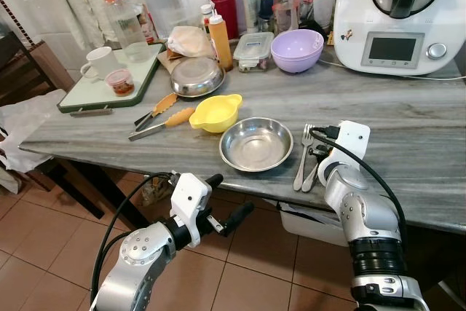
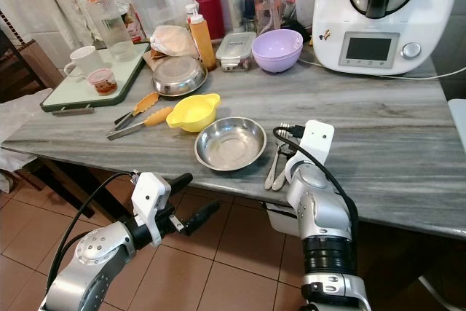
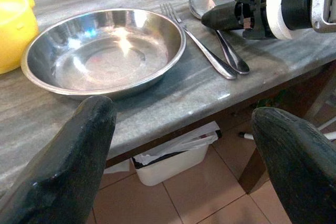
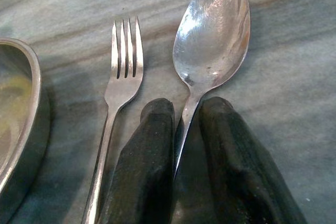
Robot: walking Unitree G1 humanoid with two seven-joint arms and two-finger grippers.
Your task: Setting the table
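Both arms are built of rounded silver segments with round joint caps, the right arm [image 1: 364,216] ending in a ribbed black collar near its base. Each wrist carries a white blocky housing, and a black cable [image 1: 116,223] loops along each arm. The left end effector [image 1: 227,205] and the right end effector [image 4: 181,156] each have two long, matte black fingers [image 3: 68,166] with a slightly rough surface.

Right gripper [image 4: 181,145] fingers slightly apart; left gripper [image 1: 231,205] fingers spread.
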